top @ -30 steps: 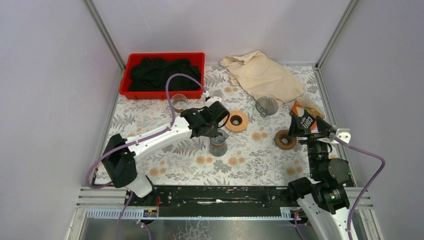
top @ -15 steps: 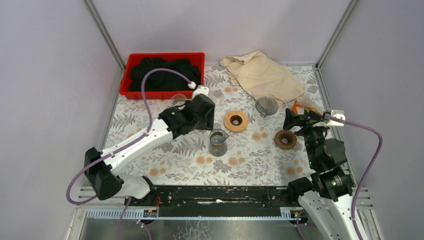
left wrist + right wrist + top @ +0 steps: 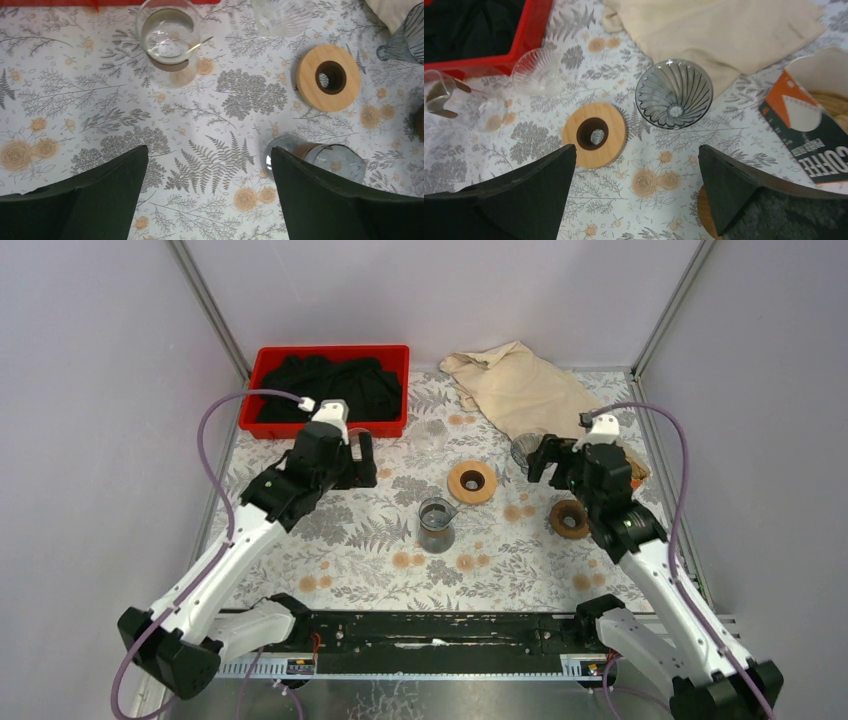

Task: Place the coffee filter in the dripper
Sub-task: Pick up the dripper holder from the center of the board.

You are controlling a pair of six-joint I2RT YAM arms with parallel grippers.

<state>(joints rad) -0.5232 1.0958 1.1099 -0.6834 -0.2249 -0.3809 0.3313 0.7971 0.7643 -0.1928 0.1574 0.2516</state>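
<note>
- Your right end effector [image 3: 637,147] has its fingers spread wide, with nothing between them but bare counter [image 3: 340,540].
- The dripper [image 3: 674,93], the grey ribbed one, stands upright just ahead of that gap. It's nearer the right finger and touches neither one.
- The filter box [image 3: 809,137] lies at the right edge of the counter, just right of the dripper and outside the right finger, which leaves its lower corner in view. Honestly, I can't make out its contents from here.
- In the top view, the right end effector hovers over the dripper and hides most of it. The box is mostly behind the arm too.
- Your left end effector [image 3: 208,150] is also wide apart and holding nothing. It's over the left half of the counter, well apart from the dripper and the box.
- Ahead of it sits a glass cup [image 3: 170,35], with a clear dripper [image 3: 282,15] at the top edge of the wrist view.
- A light ring [image 3: 328,77] lies off to the right, and a carafe [image 3: 332,157] peeks out just beside the right-hand finger.
- A dark ring [image 3: 571,519] lies near the right arm.
- At the back there's a red bin [image 3: 325,390] of black cloth on the left and a beige cloth [image 3: 525,390] on the right.
</note>
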